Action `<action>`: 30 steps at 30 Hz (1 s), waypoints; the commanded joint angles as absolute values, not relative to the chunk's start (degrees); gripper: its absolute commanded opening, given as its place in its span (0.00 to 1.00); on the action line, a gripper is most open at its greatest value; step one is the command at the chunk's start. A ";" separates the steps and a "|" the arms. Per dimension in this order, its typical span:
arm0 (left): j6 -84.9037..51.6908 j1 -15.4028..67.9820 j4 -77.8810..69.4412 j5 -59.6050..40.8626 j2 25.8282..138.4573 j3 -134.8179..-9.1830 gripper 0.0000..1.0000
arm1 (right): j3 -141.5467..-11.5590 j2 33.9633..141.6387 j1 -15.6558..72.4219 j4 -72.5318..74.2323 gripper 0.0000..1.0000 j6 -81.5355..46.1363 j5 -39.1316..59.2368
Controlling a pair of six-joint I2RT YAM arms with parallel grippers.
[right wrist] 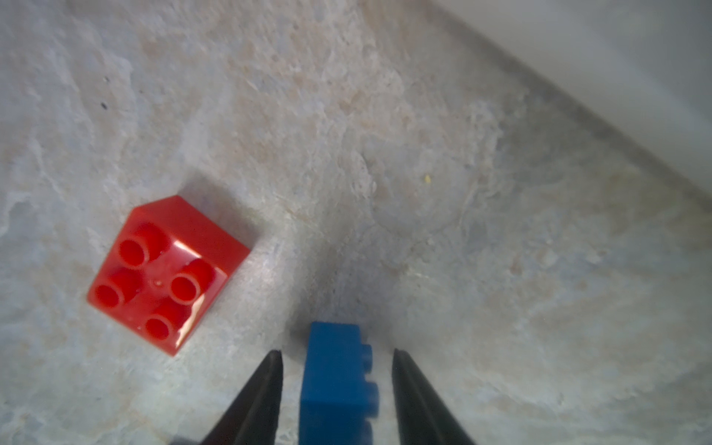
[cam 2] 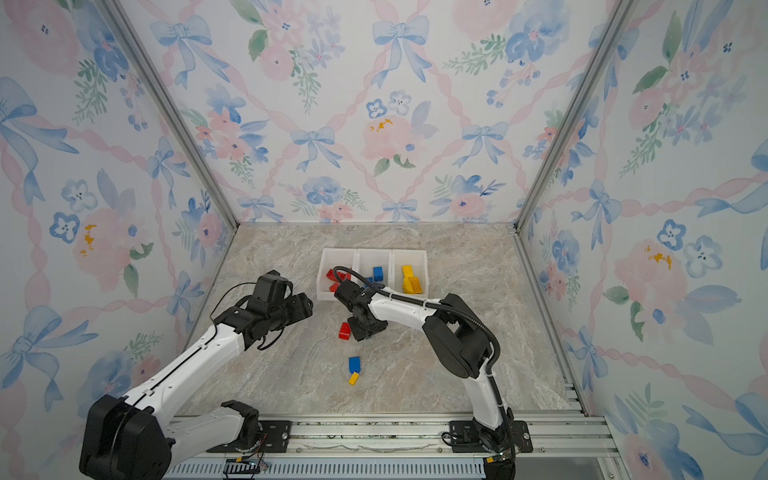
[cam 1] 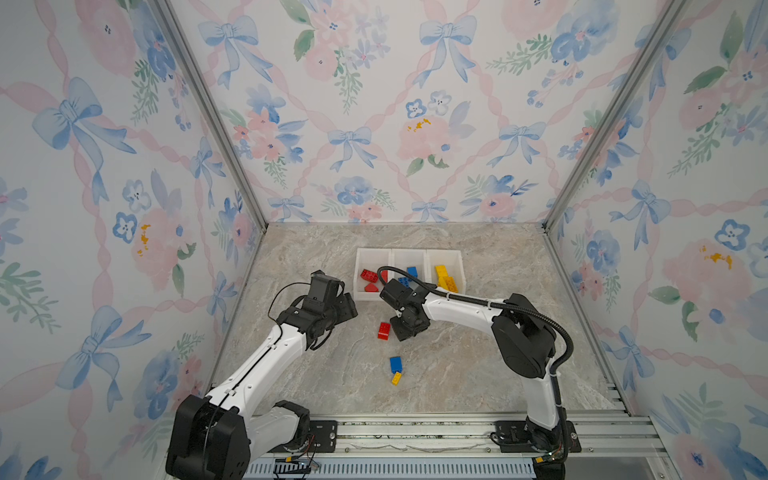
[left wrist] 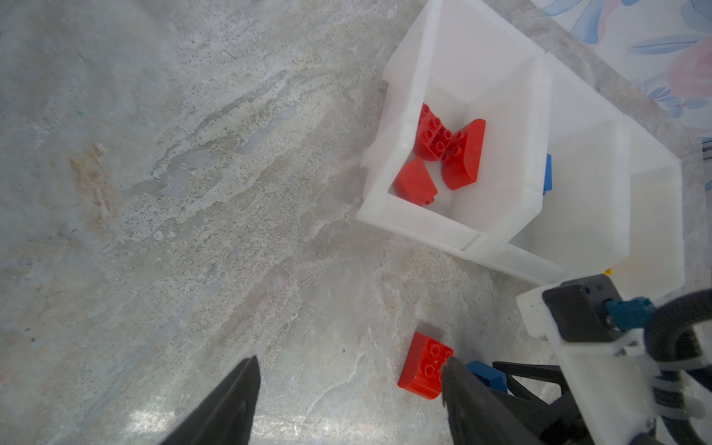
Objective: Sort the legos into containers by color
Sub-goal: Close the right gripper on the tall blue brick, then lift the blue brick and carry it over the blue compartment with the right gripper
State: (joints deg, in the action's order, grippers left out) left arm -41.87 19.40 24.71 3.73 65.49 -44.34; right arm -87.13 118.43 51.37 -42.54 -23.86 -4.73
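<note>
Floral-papered enclosure, marbled tabletop (cam 1: 478,353). Containers (cam 1: 374,255): three joined white bins toward the far edge, mid-width; reds in the bin nearest the left edge, blues in the middle (partly hidden by the right arm), yellows nearest the right edge. Loose legos: red brick (right wrist: 165,273) near mid-tabletop; blue brick (right wrist: 339,385) just beside it, on its side; second blue brick (cam 1: 395,363) and yellow brick (cam 1: 396,377), touching, nearer the front edge. Right end effector (right wrist: 336,352): narrow, fingers (right wrist: 258,397) straddling the blue brick, slight gap either side, not yet gripping. Left end effector (left wrist: 351,360): wide, empty, hovering near the red bin's front corner. Step in hand, by judgement: pick-up of the blue brick. Next move: closing of the pinch, lift clear, carry to the middle bin.
</note>
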 commanded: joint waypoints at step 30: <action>-44.74 19.48 21.37 2.37 63.78 -41.71 0.83 | -88.71 111.05 47.73 -47.08 0.27 -22.17 -5.90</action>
